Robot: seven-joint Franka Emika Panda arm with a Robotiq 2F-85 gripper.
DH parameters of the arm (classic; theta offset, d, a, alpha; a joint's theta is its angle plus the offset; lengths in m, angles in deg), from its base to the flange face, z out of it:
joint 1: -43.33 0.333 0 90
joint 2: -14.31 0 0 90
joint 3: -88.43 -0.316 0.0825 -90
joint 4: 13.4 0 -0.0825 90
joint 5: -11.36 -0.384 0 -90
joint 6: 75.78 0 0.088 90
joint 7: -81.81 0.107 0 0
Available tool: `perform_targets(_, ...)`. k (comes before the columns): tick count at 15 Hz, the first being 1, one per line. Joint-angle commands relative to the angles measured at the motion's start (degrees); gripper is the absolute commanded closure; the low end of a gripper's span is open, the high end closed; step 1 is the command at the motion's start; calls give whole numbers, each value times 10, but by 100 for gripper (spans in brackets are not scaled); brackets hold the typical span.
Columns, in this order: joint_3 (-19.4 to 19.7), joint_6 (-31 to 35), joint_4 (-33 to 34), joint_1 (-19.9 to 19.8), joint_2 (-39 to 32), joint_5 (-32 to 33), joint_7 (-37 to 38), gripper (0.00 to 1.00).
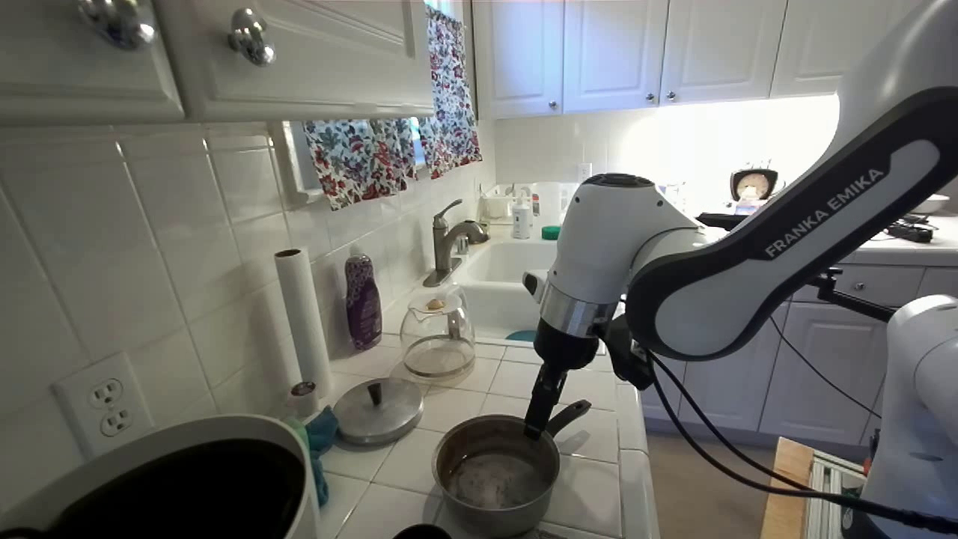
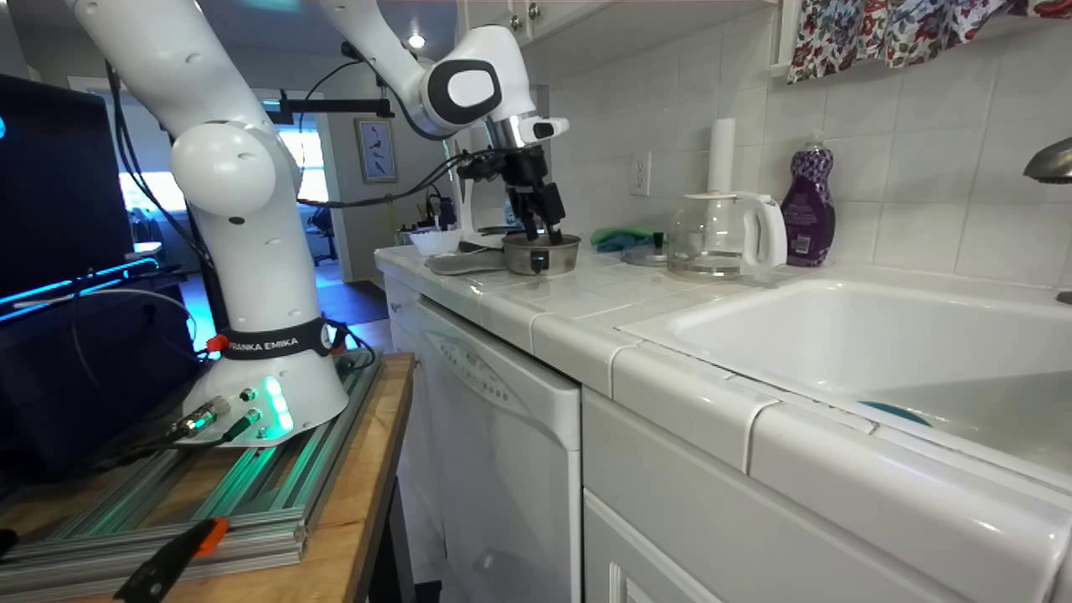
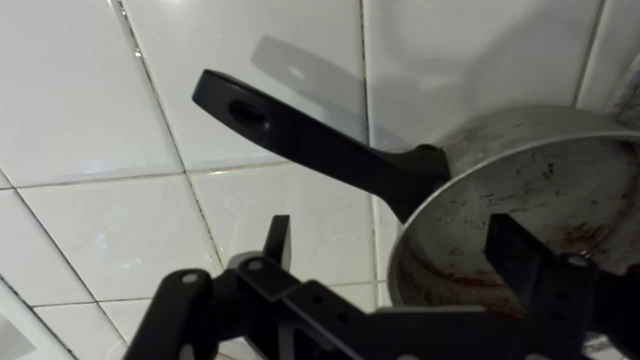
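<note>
The hand [image 3: 390, 227] has its 2 fingers [image 3: 515, 255] spread wide apart, pointing down at the rim of a metal pot [image 1: 500, 516]. In the wrist view 1 finger shows over the inside of the pot and the other shows outside the rim, over white tile; whether either touches the metal cannot be told. The pot sits upright on the tiled surface [image 1: 587, 486], and its black handle [image 3: 310, 140] juts out near the hand, on the side toward the sink [image 2: 963, 335]. The grey inside of the pot carries dark specks and reddish-brown marks.

Near the pot, a little apart from it, a round metal lid [image 1: 378, 419] lies with its black knob [image 1: 376, 393] up. A blue and green cloth [image 1: 322, 438] lies just beside the lid. A glass carafe [image 1: 438, 340] stands between the lid and the sink. By the tiled wall stand a purple bottle [image 1: 364, 314] and a white roll [image 1: 303, 322]. A large container [image 1: 224, 427] with a pale rim and a dark inside fills the near corner of an exterior view, and a metal faucet [image 1: 445, 243] rises behind the sink
</note>
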Motion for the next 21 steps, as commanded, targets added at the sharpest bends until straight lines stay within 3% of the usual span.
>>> perform_targets(1, 23, 12, 1, -8, 3, 1, -20, 0)
perform_targets(9, 54, 10, 34, 4, -45, -14, -82, 4)
perform_targets(14, 50, 5, 65, 10, -87, -17, -105, 11)
perform_targets(17, 42, -5, 92, 18, -117, -18, -118, 10)
perform_targets(19, 35, -8, 104, 21, -131, -17, -121, 18)
perform_targets(21, 29, -9, 115, 22, -144, -17, -124, 35)
